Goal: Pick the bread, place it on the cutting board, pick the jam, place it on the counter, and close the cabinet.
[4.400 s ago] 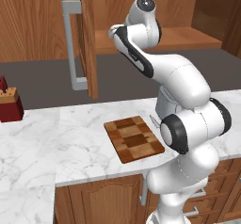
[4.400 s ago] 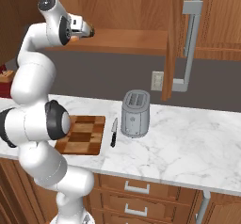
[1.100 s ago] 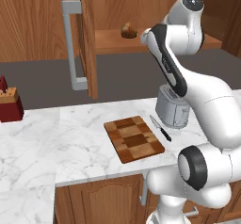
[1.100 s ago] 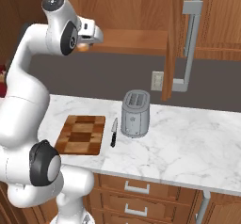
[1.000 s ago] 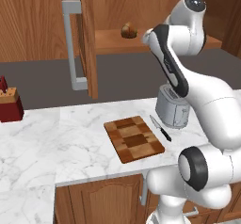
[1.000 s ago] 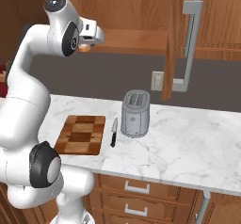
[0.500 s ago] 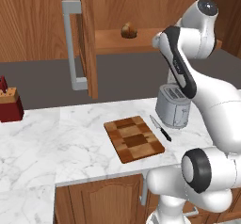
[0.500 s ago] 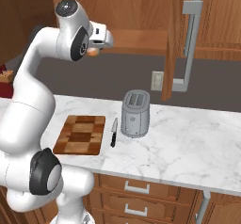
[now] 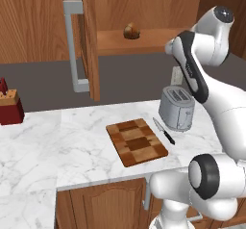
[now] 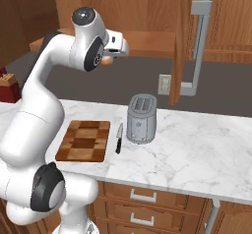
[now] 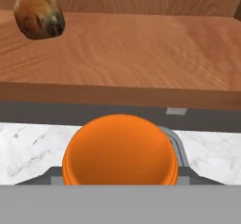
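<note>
Simulated kitchen, white marble desk (image 9: 81,141) below an open cabinet (image 9: 86,40). End effector (image 10: 109,57) clamped on the jam (image 11: 120,152), carried in front of the shelf edge. Bread (image 9: 130,31) up on the cabinet shelf. Bare desk directly beneath the jam, cutting board (image 10: 84,140) lower left.

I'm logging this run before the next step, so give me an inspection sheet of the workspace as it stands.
Surface: white marble counter, nothing spilled.
Job's things: bread sits on the shelf of the open cabinet; cutting board bare; jam off the shelf, in the gripper.
Clutter: toaster, knife beside the board, red knife block at the counter's far left.
Grippers: gripper raised in front of the cabinet shelf, shut on the jam.
Cables: nothing seen.
Surroundings: wall outlet, base drawers.
</note>
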Available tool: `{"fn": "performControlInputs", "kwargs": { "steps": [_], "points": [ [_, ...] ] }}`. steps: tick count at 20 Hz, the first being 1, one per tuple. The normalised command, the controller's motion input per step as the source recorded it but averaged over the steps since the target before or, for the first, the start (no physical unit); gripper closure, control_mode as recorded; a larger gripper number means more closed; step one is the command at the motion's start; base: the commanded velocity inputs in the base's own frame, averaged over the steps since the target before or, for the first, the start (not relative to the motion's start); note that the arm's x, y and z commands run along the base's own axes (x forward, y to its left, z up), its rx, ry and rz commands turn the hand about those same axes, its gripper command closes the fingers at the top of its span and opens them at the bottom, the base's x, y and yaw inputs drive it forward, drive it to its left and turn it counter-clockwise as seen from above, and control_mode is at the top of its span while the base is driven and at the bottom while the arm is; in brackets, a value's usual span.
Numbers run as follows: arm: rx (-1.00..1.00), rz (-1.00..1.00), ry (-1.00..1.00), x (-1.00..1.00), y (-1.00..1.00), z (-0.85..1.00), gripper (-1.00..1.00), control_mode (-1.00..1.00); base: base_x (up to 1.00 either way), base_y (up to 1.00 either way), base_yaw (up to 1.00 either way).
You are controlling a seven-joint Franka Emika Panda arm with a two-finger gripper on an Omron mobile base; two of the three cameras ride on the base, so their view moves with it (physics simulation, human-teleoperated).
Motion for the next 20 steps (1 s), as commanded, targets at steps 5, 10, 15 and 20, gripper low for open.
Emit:
{"fn": "performControlInputs", "kwargs": {
  "steps": [5,10,15,20],
  "points": [
    [0.00,0.00,0.00,0.00,-0.33,-0.25,1.00,-1.00,0.00,0.00,0.00],
    [0.00,0.00,0.00,0.00,-0.27,-0.28,1.00,-1.00,0.00,0.00,0.00],
    [0.00,0.00,0.00,0.00,-0.29,-0.29,1.00,-1.00,0.00,0.00,0.00],
    [0.00,0.00,0.00,0.00,-0.24,-0.33,1.00,-1.00,0.00,0.00,0.00]
  ]
}}
